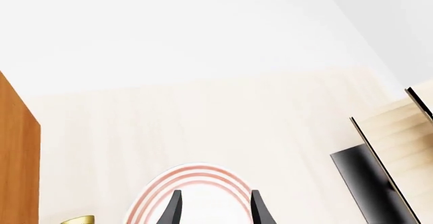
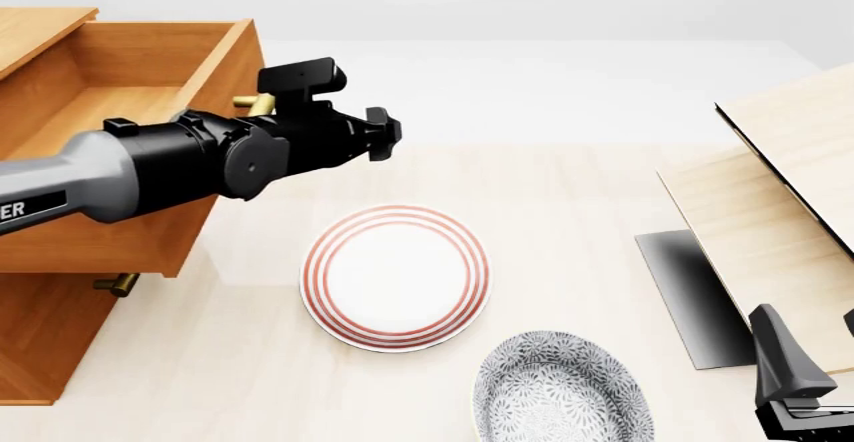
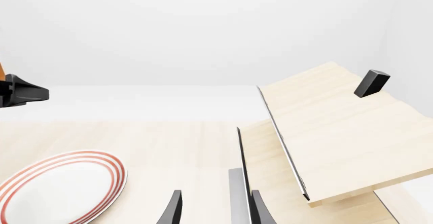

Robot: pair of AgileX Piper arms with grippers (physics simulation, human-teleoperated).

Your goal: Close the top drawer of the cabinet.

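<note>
Beside the open top drawer [image 2: 127, 147]: left hand [image 2: 350, 112] fingers apart, empty, poised. Next, push front shut into cabinet [image 2: 47, 337].

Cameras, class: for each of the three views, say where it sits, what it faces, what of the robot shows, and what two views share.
Front view: above and behind the arms, facing the table; shows the left arm, left gripper, open top drawer and right gripper.
Left wrist view: behind the left gripper, facing the red-ringed plate; fingers show.
Right wrist view: behind the right gripper, facing the pale wooden box; fingers show.
Shared: all three show the red-ringed plate.
</note>
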